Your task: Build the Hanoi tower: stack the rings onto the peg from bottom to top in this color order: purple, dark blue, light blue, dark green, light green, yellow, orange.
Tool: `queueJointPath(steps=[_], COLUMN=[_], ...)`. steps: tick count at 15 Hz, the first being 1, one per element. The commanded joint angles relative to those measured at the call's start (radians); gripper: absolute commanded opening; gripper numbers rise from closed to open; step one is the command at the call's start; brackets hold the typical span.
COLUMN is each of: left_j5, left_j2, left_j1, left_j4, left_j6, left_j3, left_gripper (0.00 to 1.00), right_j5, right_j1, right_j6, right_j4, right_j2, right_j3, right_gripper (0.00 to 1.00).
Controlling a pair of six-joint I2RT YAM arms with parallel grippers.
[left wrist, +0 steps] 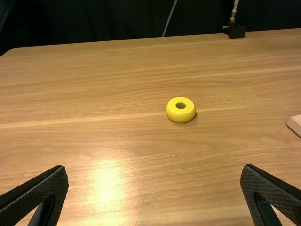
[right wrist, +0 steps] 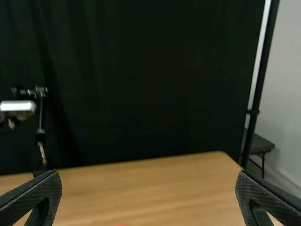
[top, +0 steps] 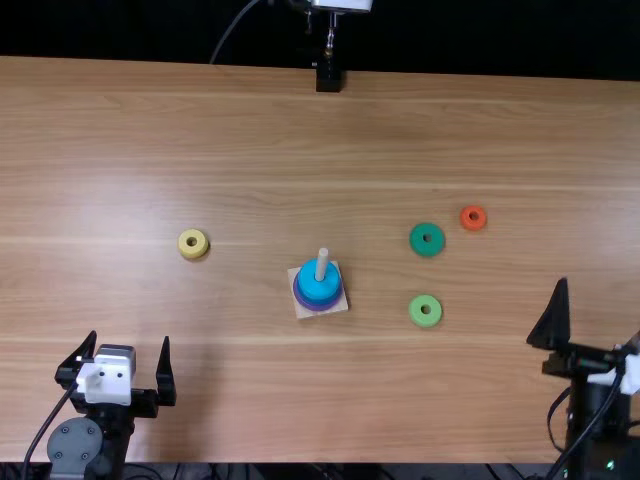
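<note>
Left fingers (top: 166,378) stand parted, rings (top: 193,252) flanking the peg (top: 322,262), black stand (top: 328,79) beyond.

A wide lane separates the yellow ring (top: 200,246) and the base (top: 303,313) — nothing blocks low crossings there — and a narrower gap parts the dark green ring (top: 427,248) and light green ring (top: 425,319).

The yellow ring (left wrist: 180,112) lies flat on the counter (left wrist: 117,84), well apart from the base (left wrist: 296,123). The left pincer (top: 130,338) gapes wide. A black stand (left wrist: 236,31) sits far off.
</note>
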Motion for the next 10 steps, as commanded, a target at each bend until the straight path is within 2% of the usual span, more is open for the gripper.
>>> queueJointPath(steps=[1,3,9,10], left_j5=[0.001,0.001,0.001,0.001], left_j2=[-0.012,-0.012,-0.012,-0.012], left_j1=[0.007,0.007,0.007,0.007], left_j4=[-0.080,-0.080,-0.080,-0.080], left_j6=[0.013,0.013,0.013,0.013], left_j3=[-0.104,-0.104,-0.104,-0.104], left_gripper=[1.00,1.00,1.00,1.00], right_j5=[0.011,0.013,0.009,0.006], right_j1=[0.028,0.054,0.238,0.264], right_j6=[-0.007,-0.001,0.008,0.034], right_j4=[-0.002,-0.068,-0.619,-0.705], right_j2=[0.122,0.274,0.795,0.880], right_j3=[0.104,0.226,0.663,0.732], right_gripper=[1.00,1.00,1.00,1.00])
